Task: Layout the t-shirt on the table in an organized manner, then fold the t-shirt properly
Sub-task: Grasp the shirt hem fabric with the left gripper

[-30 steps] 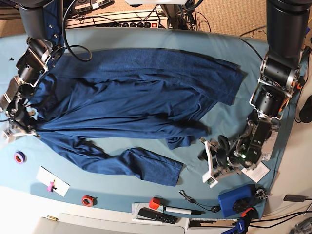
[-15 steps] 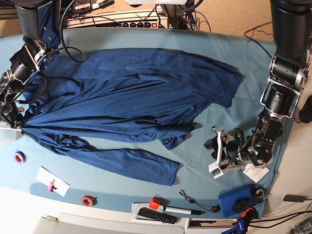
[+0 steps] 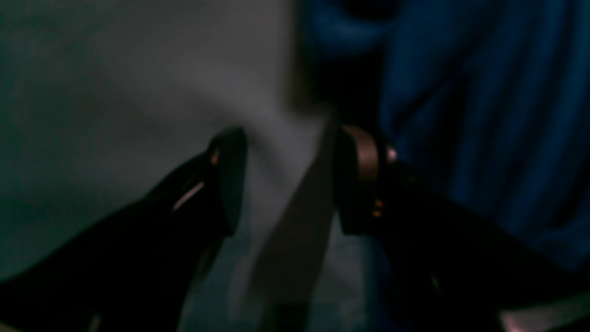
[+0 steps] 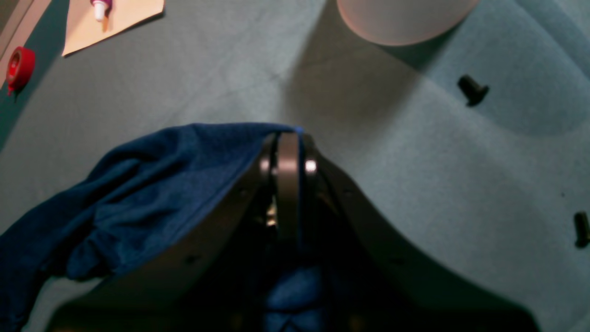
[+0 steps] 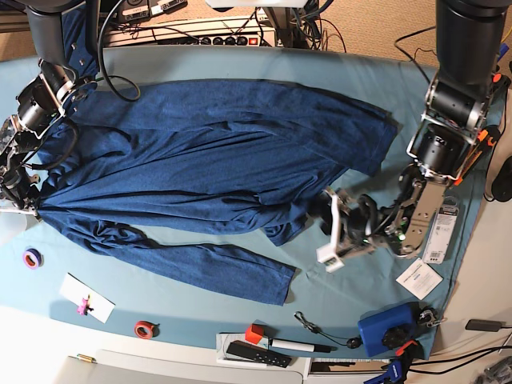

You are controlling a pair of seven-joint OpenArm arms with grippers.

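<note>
Covering most of the view, the table point(image 5: 240, 300) wears a light teal cloth. On it lies the t-shirt point(image 5: 216, 160), dark navy, spread from the far left to the right of centre, rumpled, with folds fanning out from its left edge and one long strip point(image 5: 200, 268) trailing along the near side.

Right arm (left side of the base view): the right gripper point(image 5: 24, 204) sits at the shirt's left edge, jaws together and clamped on the fabric. In the right wrist view the right gripper point(image 4: 288, 147) pinches a blue hem between its closed fingers, with the t-shirt point(image 4: 138, 184) hanging off to the left above the teal cloth.

Left arm (right side of the base view): the left gripper point(image 5: 330, 228) hovers just right of the shirt's near-right fold, jaws apart and holding nothing. The left wrist view is dark and blurred; the left gripper point(image 3: 286, 180) shows two separated fingers point(image 3: 228, 175) over pale cloth, with navy fabric point(image 3: 484, 115) to the right.

Small items along the near edge: a blue box point(image 5: 384, 330), a white card point(image 5: 86, 298), a black remote point(image 5: 258, 354), a marker point(image 5: 300, 346), a red tape roll point(image 5: 144, 328) and a purple tape roll point(image 5: 32, 258).
</note>
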